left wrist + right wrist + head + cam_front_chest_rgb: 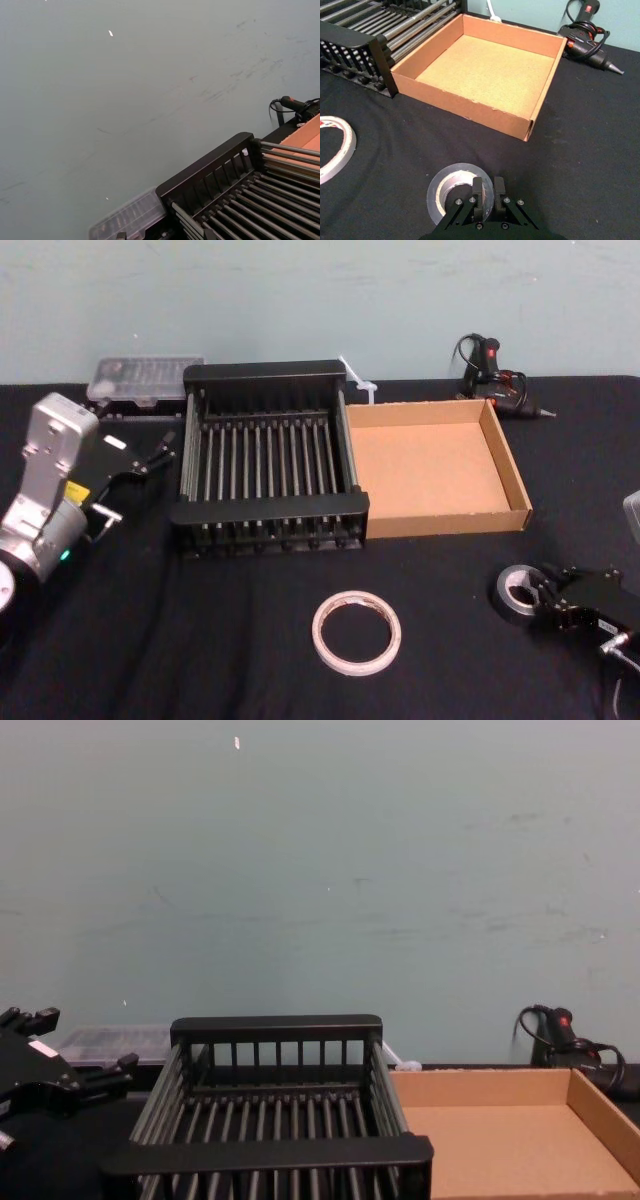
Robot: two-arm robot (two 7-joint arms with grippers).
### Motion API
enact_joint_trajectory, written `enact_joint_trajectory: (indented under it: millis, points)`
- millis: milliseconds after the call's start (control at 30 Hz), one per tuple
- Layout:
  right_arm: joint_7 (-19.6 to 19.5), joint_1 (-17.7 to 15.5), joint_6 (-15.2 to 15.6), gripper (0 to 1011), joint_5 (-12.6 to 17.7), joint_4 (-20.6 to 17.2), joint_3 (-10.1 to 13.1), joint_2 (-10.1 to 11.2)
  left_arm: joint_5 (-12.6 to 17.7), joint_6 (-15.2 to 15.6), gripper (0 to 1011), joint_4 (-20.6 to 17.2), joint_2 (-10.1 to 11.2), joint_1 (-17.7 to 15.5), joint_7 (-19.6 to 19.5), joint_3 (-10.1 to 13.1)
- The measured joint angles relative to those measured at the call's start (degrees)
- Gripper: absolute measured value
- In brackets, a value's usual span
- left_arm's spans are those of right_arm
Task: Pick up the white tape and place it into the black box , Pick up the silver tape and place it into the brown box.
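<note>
White tape (334, 145): cut off by the right wrist view's edge; part of the ring is seen.
Silver tape (454, 190): near rim hidden behind the right pincer (485, 187); in the head view, one side covered by that pincer.
Black box (275, 1120): front cut off by the chest view's lower edge; in the left wrist view both back corners are seen.
Brown box (500, 1135): right wall and front cropped in the chest view.
Clear case (127, 220): contents too blurred to be told.
Left pincer (60, 1050): cropped by the chest view's left edge.
</note>
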Motion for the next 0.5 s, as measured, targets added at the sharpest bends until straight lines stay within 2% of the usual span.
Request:
enact_joint_trajectory:
  millis: [500]
  points:
    - [0.9,-0.4,-0.9,137,-0.5,-0.2,0.9,-0.8,0.0,0.0,1001,0.0,0.0,0.0,0.0,0.0]
